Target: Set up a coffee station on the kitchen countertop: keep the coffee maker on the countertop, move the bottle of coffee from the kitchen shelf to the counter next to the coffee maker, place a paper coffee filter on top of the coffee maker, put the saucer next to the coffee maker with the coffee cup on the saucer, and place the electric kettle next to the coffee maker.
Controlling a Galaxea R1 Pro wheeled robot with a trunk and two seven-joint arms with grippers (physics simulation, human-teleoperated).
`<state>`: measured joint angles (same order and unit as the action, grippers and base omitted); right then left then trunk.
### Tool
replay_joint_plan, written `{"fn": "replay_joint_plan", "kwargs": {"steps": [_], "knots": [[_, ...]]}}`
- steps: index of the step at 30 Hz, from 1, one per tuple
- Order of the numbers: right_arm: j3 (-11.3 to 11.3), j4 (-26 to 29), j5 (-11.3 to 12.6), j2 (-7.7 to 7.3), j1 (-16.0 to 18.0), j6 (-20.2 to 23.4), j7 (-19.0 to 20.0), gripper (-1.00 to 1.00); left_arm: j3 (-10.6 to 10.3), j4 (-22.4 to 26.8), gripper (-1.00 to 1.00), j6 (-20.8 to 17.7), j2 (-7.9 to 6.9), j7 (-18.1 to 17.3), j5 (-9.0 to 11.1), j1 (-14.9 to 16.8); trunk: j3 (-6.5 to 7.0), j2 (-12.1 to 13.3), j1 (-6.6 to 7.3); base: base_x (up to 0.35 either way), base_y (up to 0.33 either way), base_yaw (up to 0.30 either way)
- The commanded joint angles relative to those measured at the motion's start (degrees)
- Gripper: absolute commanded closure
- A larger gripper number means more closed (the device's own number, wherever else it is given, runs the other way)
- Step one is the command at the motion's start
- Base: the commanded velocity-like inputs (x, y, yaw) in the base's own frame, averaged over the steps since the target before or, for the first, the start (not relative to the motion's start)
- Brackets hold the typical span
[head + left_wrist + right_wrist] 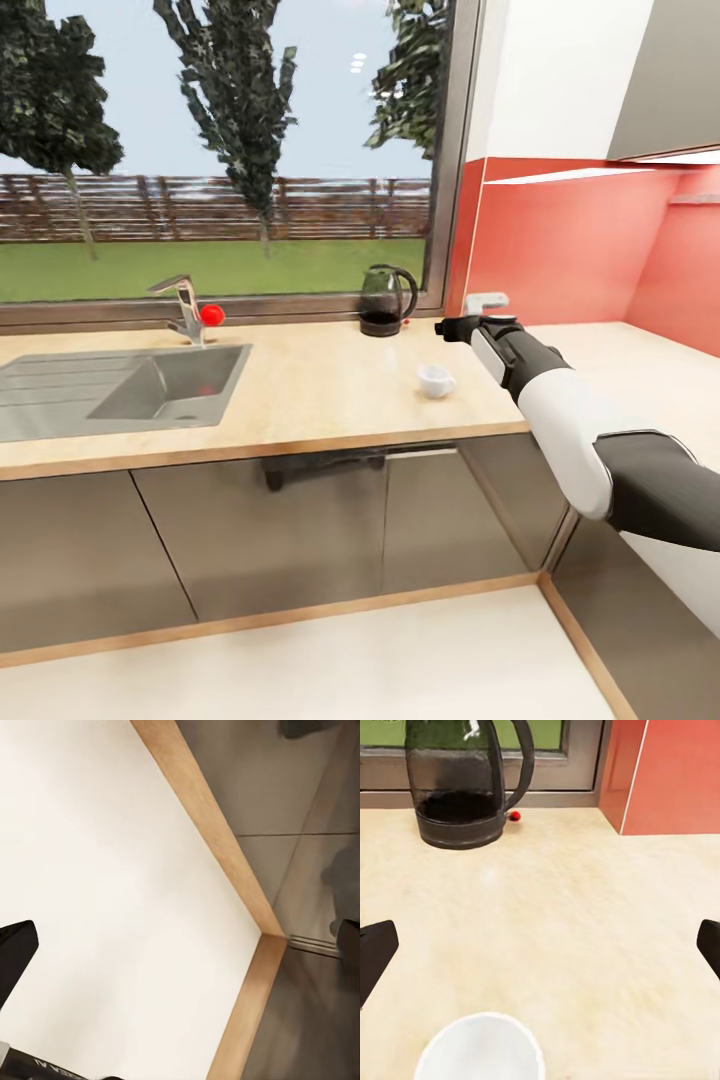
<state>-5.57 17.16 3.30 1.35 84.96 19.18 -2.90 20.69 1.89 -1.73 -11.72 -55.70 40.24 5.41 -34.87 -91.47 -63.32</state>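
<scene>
The electric kettle (386, 300), dark glass with a black base and handle, stands on the wooden countertop (300, 400) by the window; it is also in the right wrist view (465, 784). A small white coffee cup (435, 380) sits upright on the counter in front of it, to the right. My right gripper (443, 327) hovers above the counter just behind the cup and to the right of the kettle. In the right wrist view the cup (480, 1054) lies below my right gripper (540, 949), which is open and empty. My left gripper (180, 945) is open over the floor, holding nothing.
A steel sink (150, 385) with a faucet (185, 310) and a red knob takes up the counter's left. A red backsplash (560, 250) and a corner counter run along the right. Grey cabinet fronts (280, 540) with a wooden plinth (217, 832) meet the pale floor (112, 907).
</scene>
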Motion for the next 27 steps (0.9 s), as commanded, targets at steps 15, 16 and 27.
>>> {"fn": "replay_joint_plan", "kwargs": {"steps": [15,16,27], "knots": [[-0.5,0.0,3.5,0.61,-0.4,0.4,-0.1,-1.0,0.3,0.0,-1.0,-0.4,-0.05,-0.1,-0.2,0.0,-0.06,0.0,-0.01,0.071,0.001,0.0],[-0.5,0.0,3.5,0.63,-0.4,0.3,-0.1,-1.0,0.3,0.0,-1.0,-0.4,-0.05,-0.2,-0.2,0.0,-0.06,0.0,-0.01,0.153,0.0,0.0],[-0.5,-0.2,3.5,0.93,-0.7,0.4,0.1,-1.0,0.3,0.0,-1.0,-0.5,-0.05,-0.1,-0.2,0.0,-0.06,0.0,-0.01,0.05,0.0,0.0]]}}
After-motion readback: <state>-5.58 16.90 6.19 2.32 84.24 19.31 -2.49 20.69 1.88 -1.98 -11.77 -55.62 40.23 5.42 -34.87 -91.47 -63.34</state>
